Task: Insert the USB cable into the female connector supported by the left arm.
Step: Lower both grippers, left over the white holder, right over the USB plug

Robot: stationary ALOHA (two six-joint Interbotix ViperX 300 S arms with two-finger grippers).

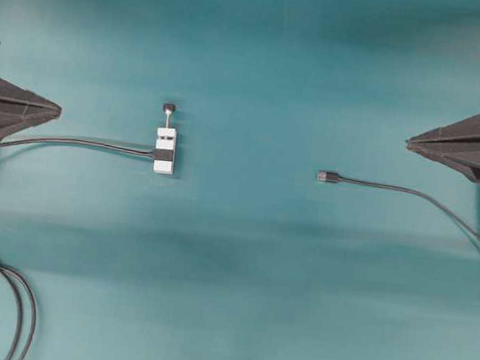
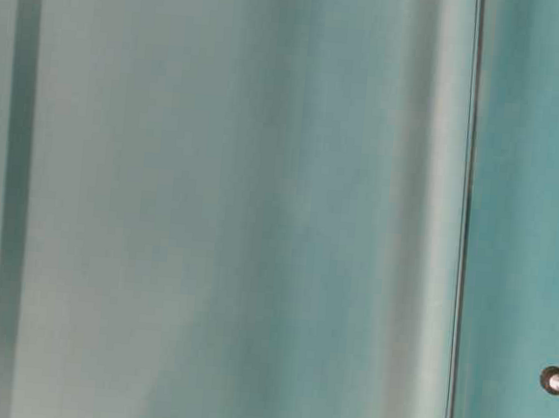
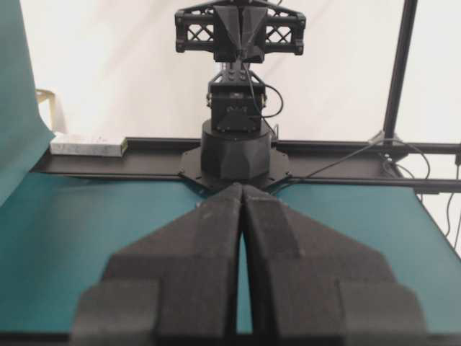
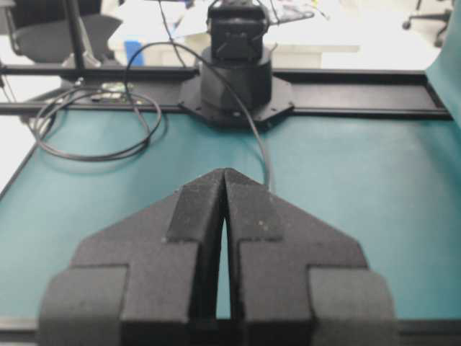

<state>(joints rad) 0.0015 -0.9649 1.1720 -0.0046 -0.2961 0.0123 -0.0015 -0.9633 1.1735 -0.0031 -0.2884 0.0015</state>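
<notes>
USB cable (image 1: pixel 329 177): plug lies flat on the teal table (image 1: pixel 239 274), right of centre, tip pointing left, cord trailing off to the right edge. Female connector (image 1: pixel 165 150) sits well apart to its left, knob end up-frame, its own black cable (image 1: pixel 73 143) running left. Left gripper (image 1: pixel 58 111) and right gripper (image 1: pixel 408 144) both clenched and empty, at opposite table edges, clear of both parts.

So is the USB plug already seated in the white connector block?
No, in the overhead view the USB cable lies on the mat well apart from the female connector.
</notes>
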